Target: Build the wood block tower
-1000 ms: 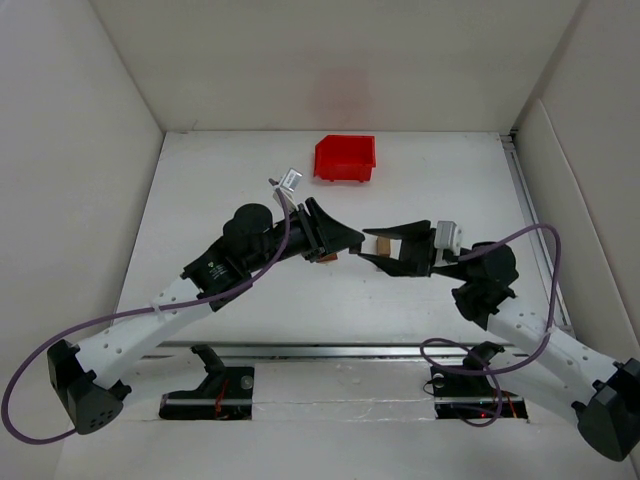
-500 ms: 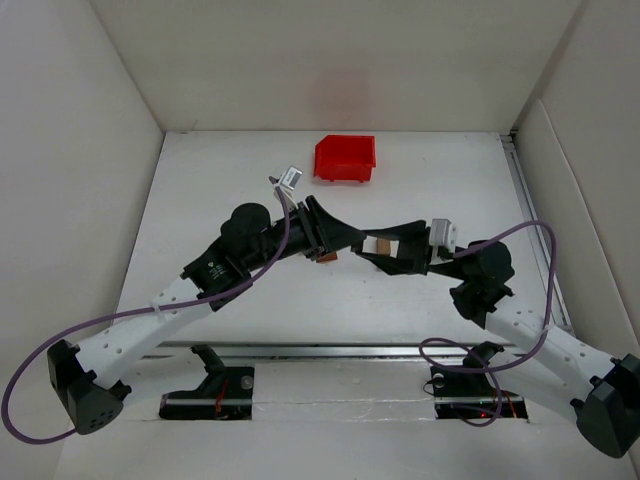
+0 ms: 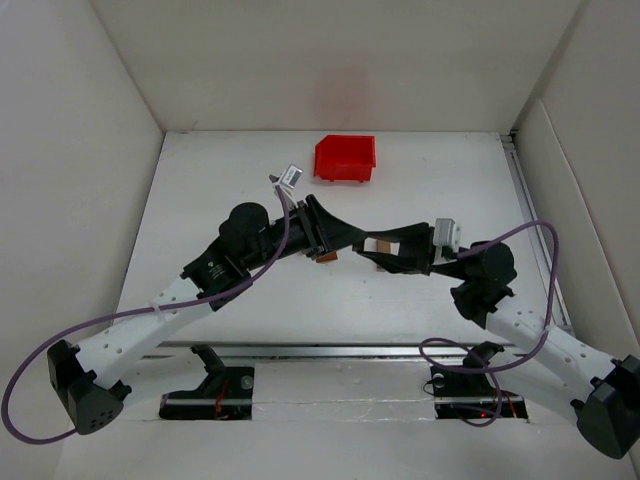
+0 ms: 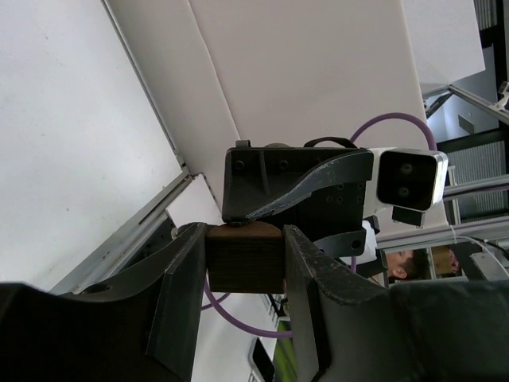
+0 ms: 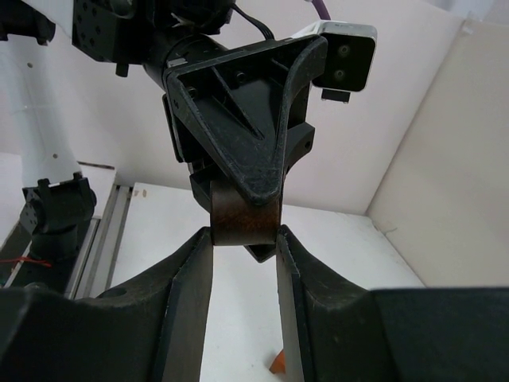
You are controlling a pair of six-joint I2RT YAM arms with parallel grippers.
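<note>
Seen from above, the dark reddish-brown block (image 4: 245,259) is lying hidden beneath the black fingers that are meeting over the middle of the table (image 3: 200,190). Only two small pieces are showing there. An orange-brown block (image 3: 325,256) is peeking out just below the left gripper (image 4: 245,232). A light tan block (image 3: 380,245) is lying on the table, seen through the gap between the right fingers. In the right wrist view, the bottom edge is cutting off an orange scrap (image 5: 277,366), and which block it is cannot be told.

Purple cables (image 3: 120,318) are looping along both arms. The red bin (image 3: 345,158) is standing at the far side of the table, well apart from the blocks.

The left fingers (image 4: 184,294) are pinching the dark block on two opposite sides, holding it clear of the table. The right gripper (image 5: 244,237) is facing it from the other side. Its fingers (image 5: 191,302) are standing slightly apart, with their tips flanking the block's lower end and right against its sides. Whether they are pressing on it cannot be told.
</note>
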